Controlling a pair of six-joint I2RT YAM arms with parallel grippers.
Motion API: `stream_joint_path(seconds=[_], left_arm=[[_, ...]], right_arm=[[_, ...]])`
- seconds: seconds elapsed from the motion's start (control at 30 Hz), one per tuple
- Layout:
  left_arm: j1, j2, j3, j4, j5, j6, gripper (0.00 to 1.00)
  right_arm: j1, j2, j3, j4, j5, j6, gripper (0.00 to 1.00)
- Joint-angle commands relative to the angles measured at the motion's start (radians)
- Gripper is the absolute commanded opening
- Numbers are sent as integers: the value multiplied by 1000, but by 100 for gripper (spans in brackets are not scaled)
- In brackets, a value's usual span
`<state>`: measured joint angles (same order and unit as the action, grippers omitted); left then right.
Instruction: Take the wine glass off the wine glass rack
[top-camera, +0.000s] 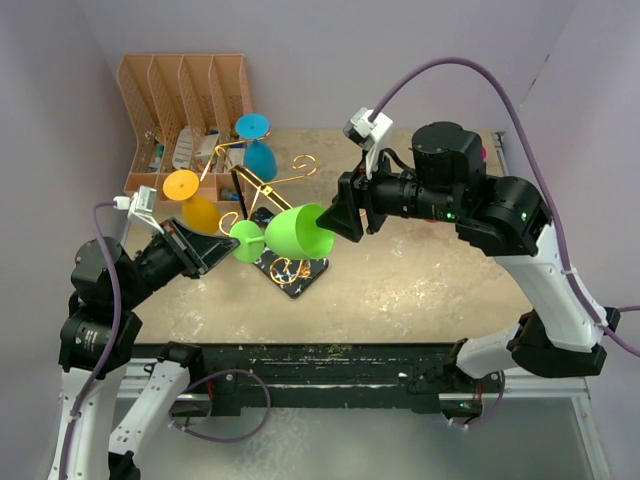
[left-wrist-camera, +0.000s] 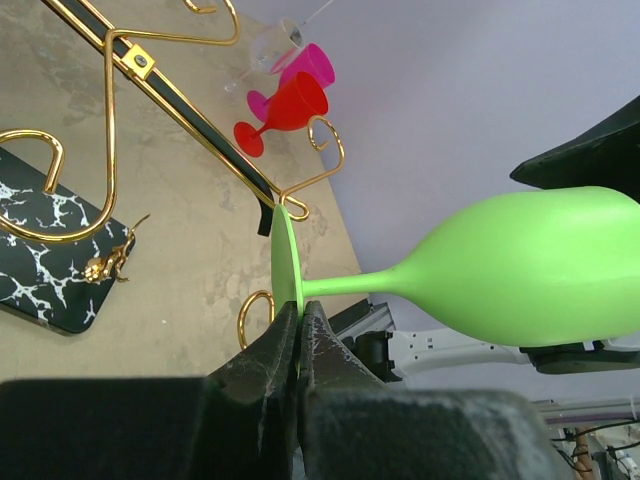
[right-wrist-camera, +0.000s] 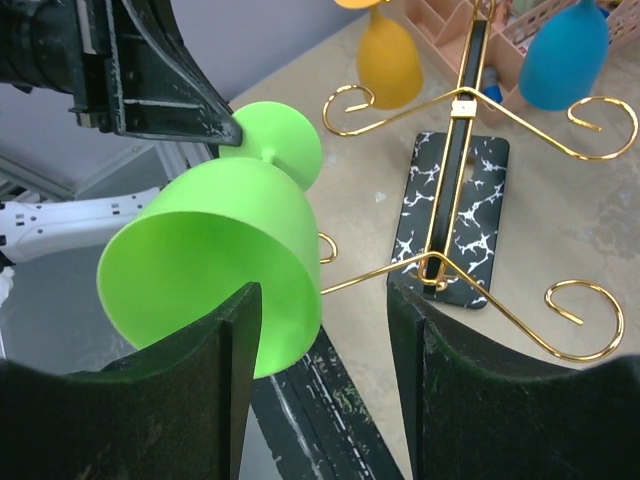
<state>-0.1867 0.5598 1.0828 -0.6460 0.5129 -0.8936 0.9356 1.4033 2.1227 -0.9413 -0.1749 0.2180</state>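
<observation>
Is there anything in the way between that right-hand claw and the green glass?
Nothing visible. The right gripper is open, with the bowl of the green wine glass right at its fingers. The left gripper pinches the glass's foot, close beside a curled arm of the wine glass rack.

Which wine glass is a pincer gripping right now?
The green wine glass: the left pincer pinches its foot. The orange glass and blue glass hang on the rack, ungripped.

The left arm (top-camera: 95, 330) and right arm (top-camera: 520, 230) pair black joints with white links. Purple cables (top-camera: 450, 61) leave white wrist cameras (top-camera: 365, 128), the right one arching at 12 o'clock. The fingers (right-wrist-camera: 190, 400) are scuffed matte black.
</observation>
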Motion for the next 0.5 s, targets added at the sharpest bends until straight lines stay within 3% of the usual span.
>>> stream_joint_path(seconds=[0.0, 0.07, 0.23, 0.47], left_arm=[[-2, 9, 42, 65, 10, 10, 0], [-2, 9, 43, 69, 11, 8, 0], [-2, 14, 42, 78, 16, 2, 0], [-1, 21, 41, 106, 29, -5, 0]], right_arm=[[0, -10, -28, 35, -31, -14, 55], [0, -1, -34, 30, -32, -18, 51], [0, 6, -46, 54, -56, -7, 21], [0, 29, -50, 61, -98, -3, 5]])
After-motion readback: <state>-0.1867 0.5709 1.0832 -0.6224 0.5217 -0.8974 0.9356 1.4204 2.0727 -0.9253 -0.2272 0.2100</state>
